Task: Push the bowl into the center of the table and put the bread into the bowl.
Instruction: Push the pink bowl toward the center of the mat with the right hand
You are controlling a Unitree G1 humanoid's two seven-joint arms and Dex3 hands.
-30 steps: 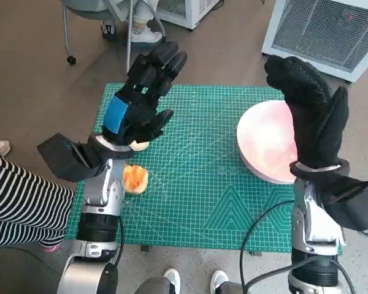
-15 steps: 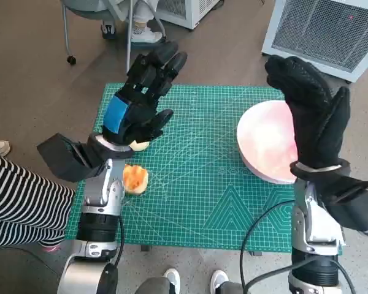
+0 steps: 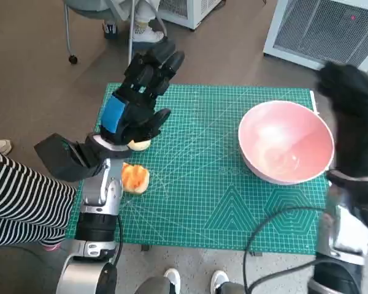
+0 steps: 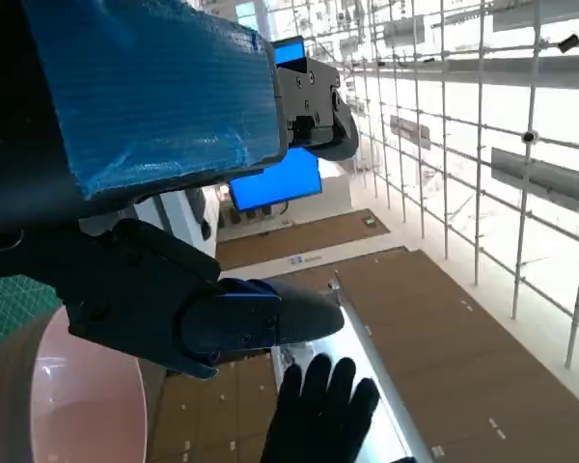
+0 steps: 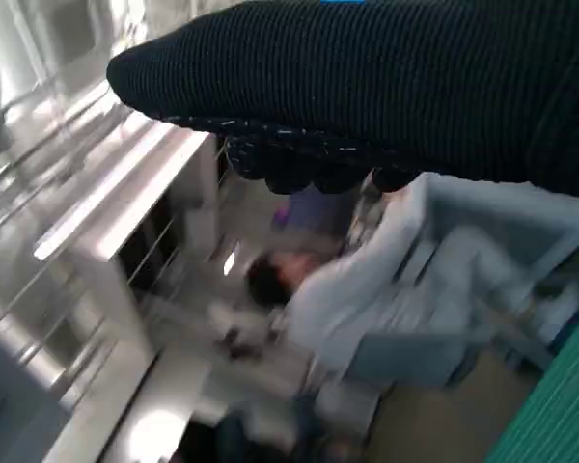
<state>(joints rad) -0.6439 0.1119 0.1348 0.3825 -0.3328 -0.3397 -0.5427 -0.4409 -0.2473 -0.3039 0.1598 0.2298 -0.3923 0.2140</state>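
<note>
A pink bowl (image 3: 286, 149) sits at the right side of the green mat (image 3: 202, 177). My gloved right hand (image 3: 352, 122) is blurred, raised just off the bowl's right rim, holding nothing. My left hand (image 3: 138, 101) hovers open over the mat's left part, fingers spread. Under it lie two bread pieces: a pale one (image 3: 139, 145) half hidden by the hand and an orange-brown one (image 3: 135, 179) nearer the front. The left wrist view catches the bowl's rim (image 4: 68, 395) and the right glove (image 4: 320, 415).
A white ventilated unit (image 3: 319, 27) stands on the floor behind the table's right. A chair and a person's feet (image 3: 135, 30) are at the back left; a striped leg (image 3: 18, 202) is at the left. A blurred person (image 5: 347, 280) shows in the right wrist view.
My right hand has swung from above the bowl to its right side, uncovering it. The bowl and the left hand have stayed in place.
</note>
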